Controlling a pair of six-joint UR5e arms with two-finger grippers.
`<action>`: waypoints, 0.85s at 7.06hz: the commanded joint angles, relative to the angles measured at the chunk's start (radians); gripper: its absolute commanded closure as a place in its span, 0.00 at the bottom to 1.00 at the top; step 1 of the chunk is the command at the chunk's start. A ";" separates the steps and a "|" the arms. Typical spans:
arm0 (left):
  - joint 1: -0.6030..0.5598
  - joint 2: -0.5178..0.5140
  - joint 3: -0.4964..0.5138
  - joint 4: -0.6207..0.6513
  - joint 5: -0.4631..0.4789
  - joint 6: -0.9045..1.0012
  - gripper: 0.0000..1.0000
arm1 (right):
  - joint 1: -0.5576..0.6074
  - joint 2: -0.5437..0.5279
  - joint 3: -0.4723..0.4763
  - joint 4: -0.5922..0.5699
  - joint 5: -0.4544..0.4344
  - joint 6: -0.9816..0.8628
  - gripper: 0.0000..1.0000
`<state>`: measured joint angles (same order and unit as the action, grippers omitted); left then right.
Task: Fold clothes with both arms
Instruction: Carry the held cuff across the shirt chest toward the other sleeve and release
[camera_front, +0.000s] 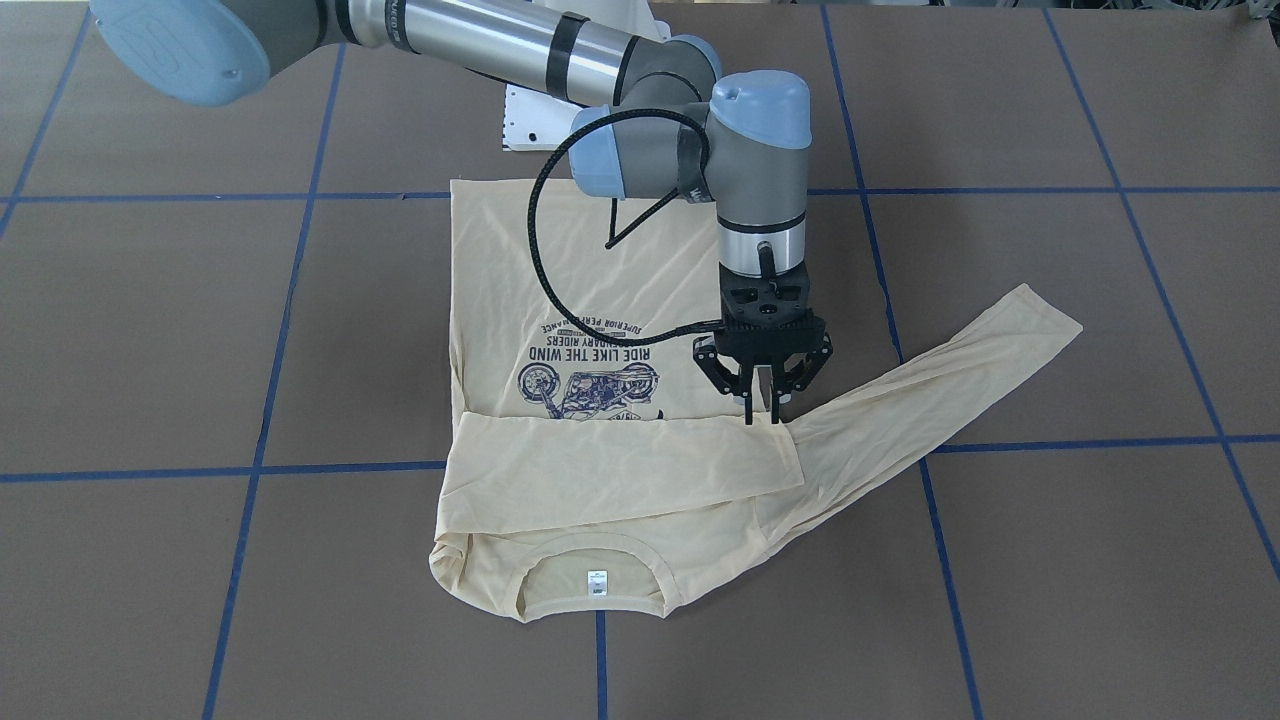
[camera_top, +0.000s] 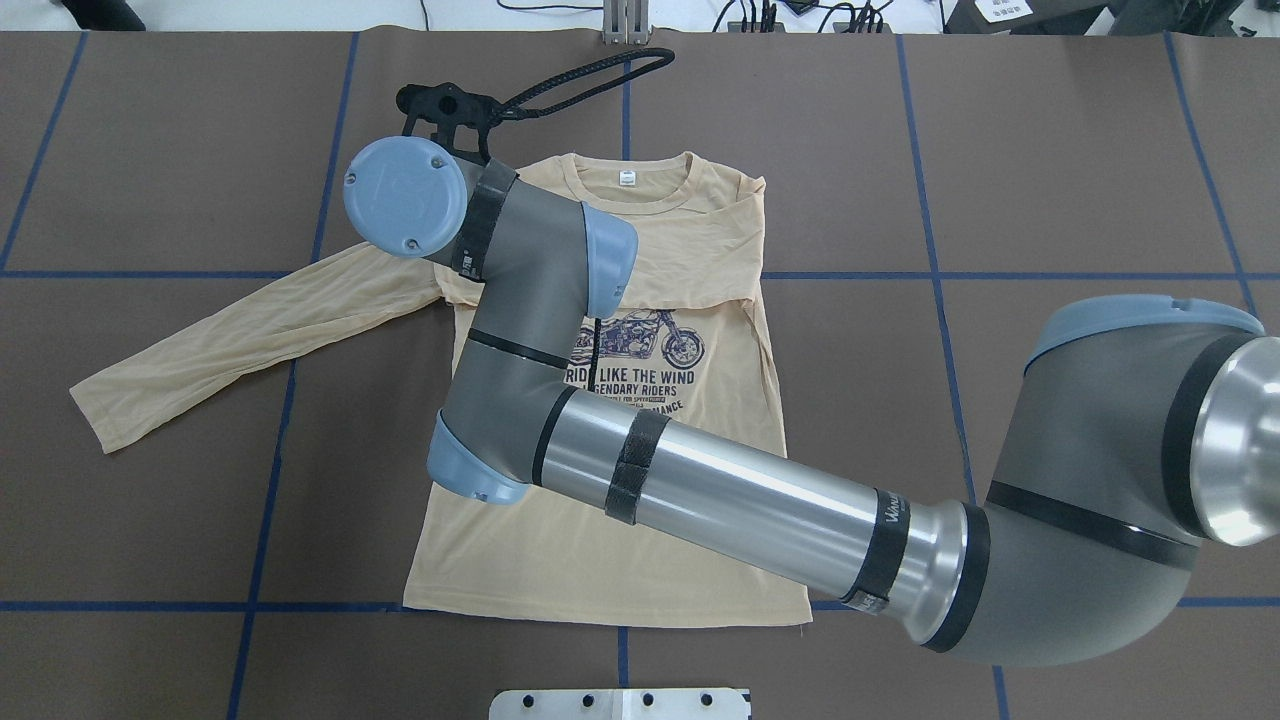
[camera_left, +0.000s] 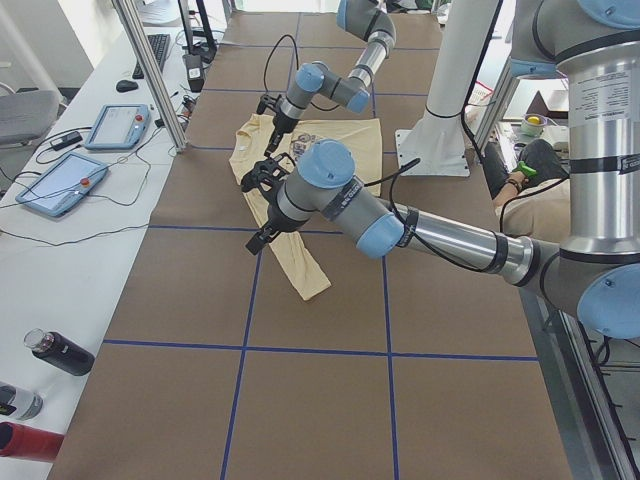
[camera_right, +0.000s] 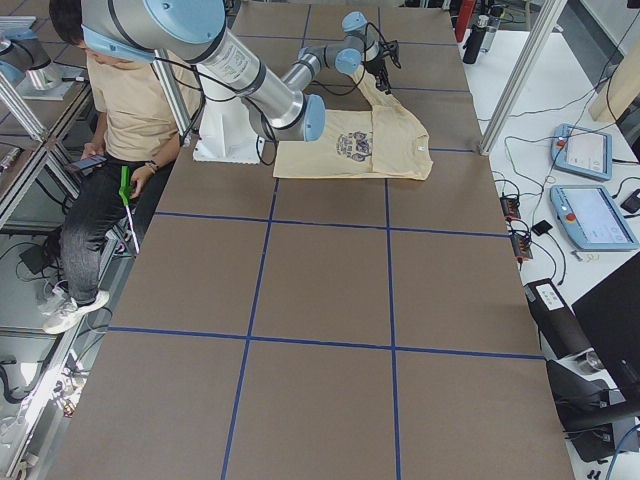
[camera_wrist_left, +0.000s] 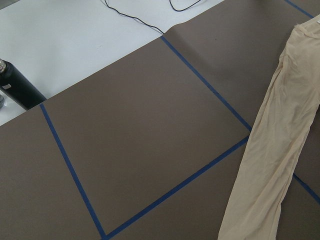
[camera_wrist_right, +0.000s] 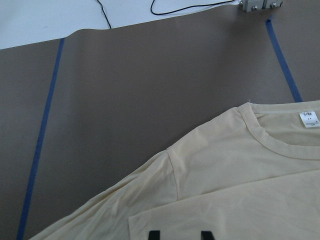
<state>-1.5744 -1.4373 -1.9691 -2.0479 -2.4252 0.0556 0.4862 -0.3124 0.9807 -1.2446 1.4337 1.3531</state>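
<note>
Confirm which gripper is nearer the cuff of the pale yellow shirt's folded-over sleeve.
Right. The right gripper hangs right at that cuff; the left gripper hovers farther out, on the outstretched sleeve's side.

A broad brown counter (camera_right: 320, 290) fills the floor of the scene, and blue tape lines (camera_front: 200, 472) cut it into big squares. Along one side runs a white bench (camera_left: 60, 260), and there sit two blue-framed tablets (camera_left: 117, 126), a keyboard (camera_left: 160, 50) and a mouse (camera_left: 126, 85). At its near end a black bottle (camera_left: 60, 352) stands upright. An aluminium post (camera_left: 150, 70) rises at the counter's edge. Across the way, a person in a tan shirt (camera_right: 130, 110) sits bent over a phone. Even, bright light all round.
</note>
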 joint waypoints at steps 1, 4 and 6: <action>0.001 -0.002 0.003 0.000 -0.008 0.001 0.00 | 0.027 0.073 0.003 -0.141 0.023 0.011 0.00; 0.065 -0.031 0.056 0.003 0.001 -0.003 0.00 | 0.175 -0.050 0.227 -0.341 0.246 -0.105 0.00; 0.170 -0.023 0.059 -0.099 0.161 -0.234 0.00 | 0.260 -0.436 0.637 -0.345 0.330 -0.248 0.00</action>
<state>-1.4724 -1.4640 -1.9156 -2.0742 -2.3657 -0.0446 0.6952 -0.5227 1.3765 -1.5774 1.7080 1.2040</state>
